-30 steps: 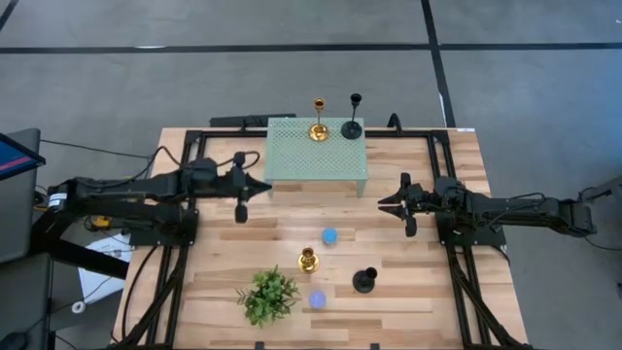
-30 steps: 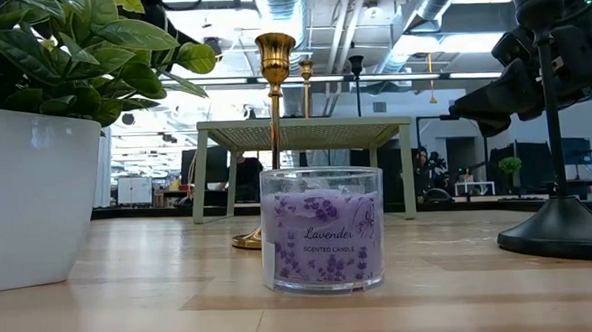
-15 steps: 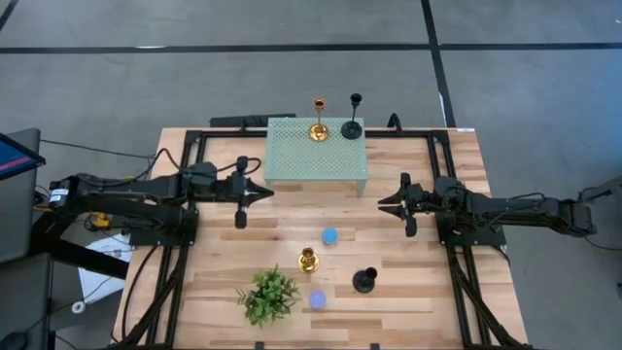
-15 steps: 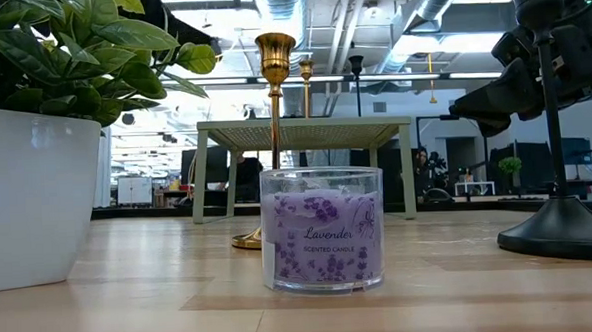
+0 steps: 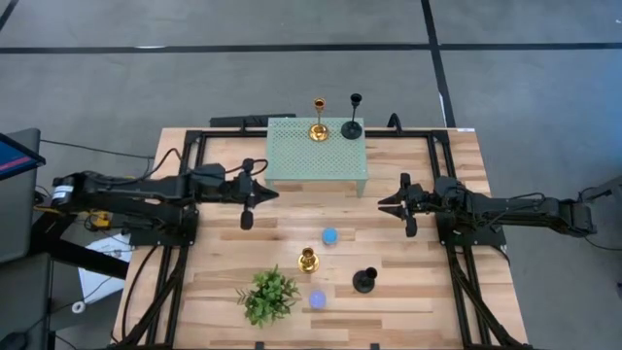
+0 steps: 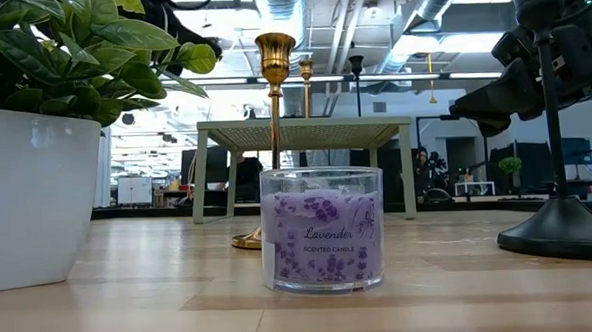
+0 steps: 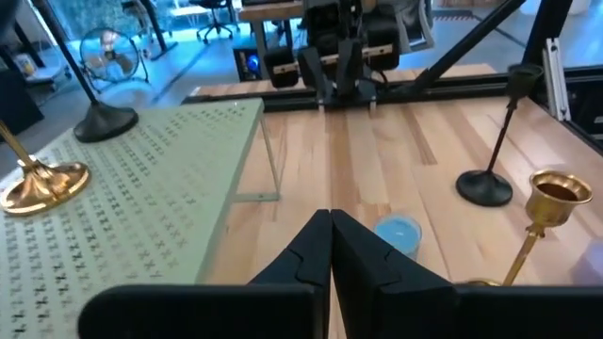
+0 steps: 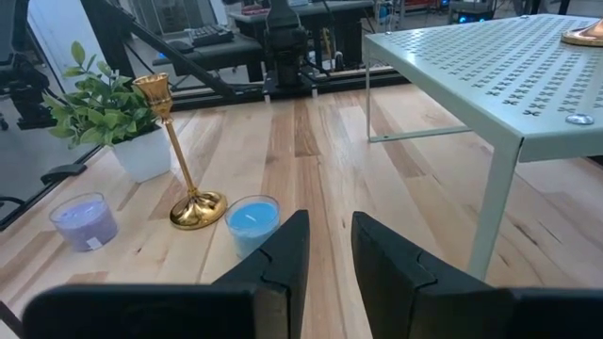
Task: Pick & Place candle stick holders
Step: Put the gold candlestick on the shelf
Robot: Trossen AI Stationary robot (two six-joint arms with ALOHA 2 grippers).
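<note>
Two candle stick holders stand by their round bases on a pale green perforated stand (image 5: pixel 292 160): a gold one (image 5: pixel 318 129) and a black one (image 5: pixel 352 126). Another gold holder (image 5: pixel 308 260) and another black holder (image 5: pixel 364 281) stand upright on the wooden table nearer the front. My left gripper (image 5: pixel 275 193) hovers shut and empty off the stand's near left corner, pointing toward the table's right. My right gripper (image 5: pixel 381 202) hovers off the stand's near right corner, pointing left, open with nothing between its fingers (image 8: pixel 330 221).
A blue candle (image 5: pixel 329 235) sits between the grippers and the gold holder on the table. A purple lavender candle (image 5: pixel 317 299) and a potted green plant (image 5: pixel 269 295) stand near the front edge. Black frame rails (image 5: pixel 185 243) run along both sides of the table.
</note>
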